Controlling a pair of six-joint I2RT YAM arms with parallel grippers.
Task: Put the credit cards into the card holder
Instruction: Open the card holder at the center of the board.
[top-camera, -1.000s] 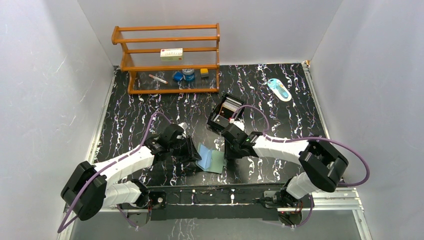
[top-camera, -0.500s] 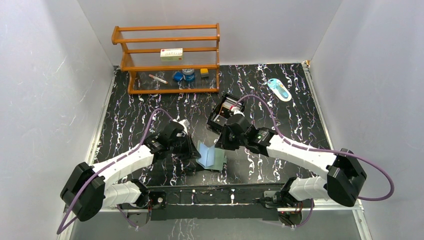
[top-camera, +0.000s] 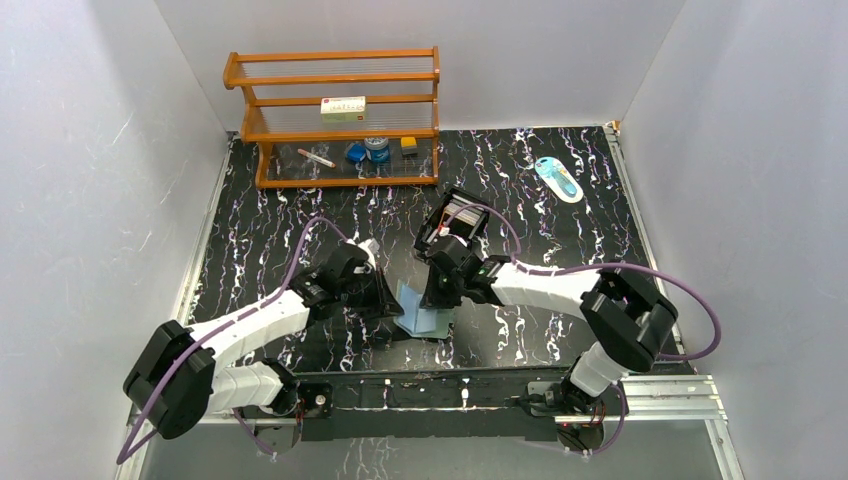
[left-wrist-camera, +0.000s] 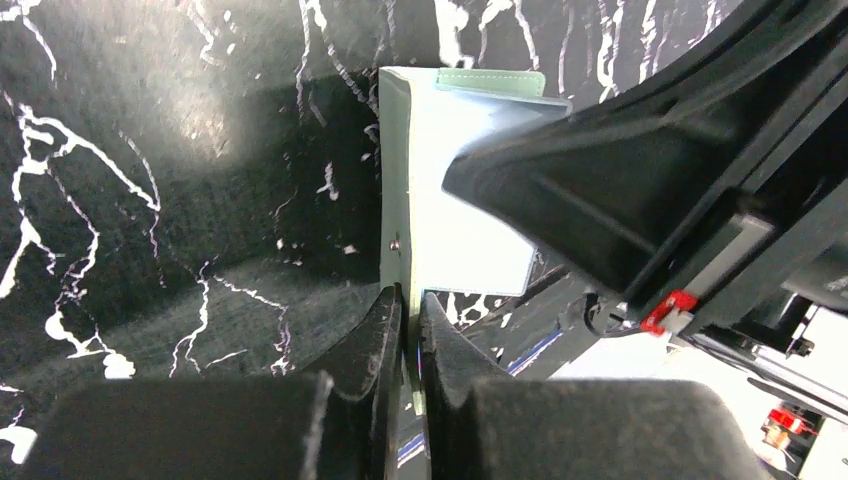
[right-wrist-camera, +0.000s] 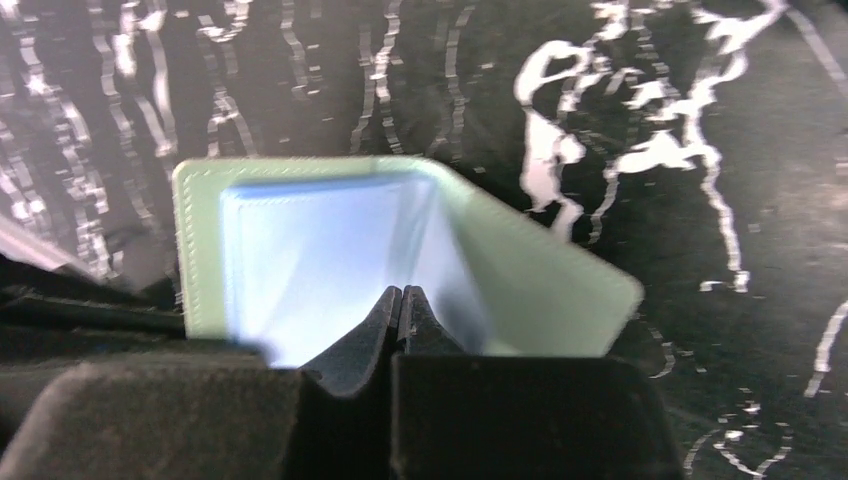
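Table (top-camera: 300, 220): card holder (top-camera: 415, 320) propped part-open, no card in hand.
It sits between the arms near the front edge. Left gripper (left-wrist-camera: 408, 300) clamps its snap-side edge; right gripper (right-wrist-camera: 400, 292) has its fingers together in the fold. Pinching a pocket layer or not, can't tell. Advice: firm left clamp, pocket mouth spread wide before fetching a card.

The tabletop (top-camera: 250, 230) is carrying one card holder (top-camera: 410, 316), one black compartmented box (top-camera: 461, 211), one blue-and-white oval packet (top-camera: 558, 179) and one wooden rack (top-camera: 330, 78). The rack is presenting three tiers and is holding five items:
- one white carton (top-camera: 343, 108) on the middle tier
- one pen (top-camera: 316, 157), one blue piece (top-camera: 356, 153), one round tin (top-camera: 377, 149) and one yellow block (top-camera: 409, 145) on the bottom tier

Two arms are working over the tabletop: one left arm (top-camera: 250, 325) and one right arm (top-camera: 540, 285).
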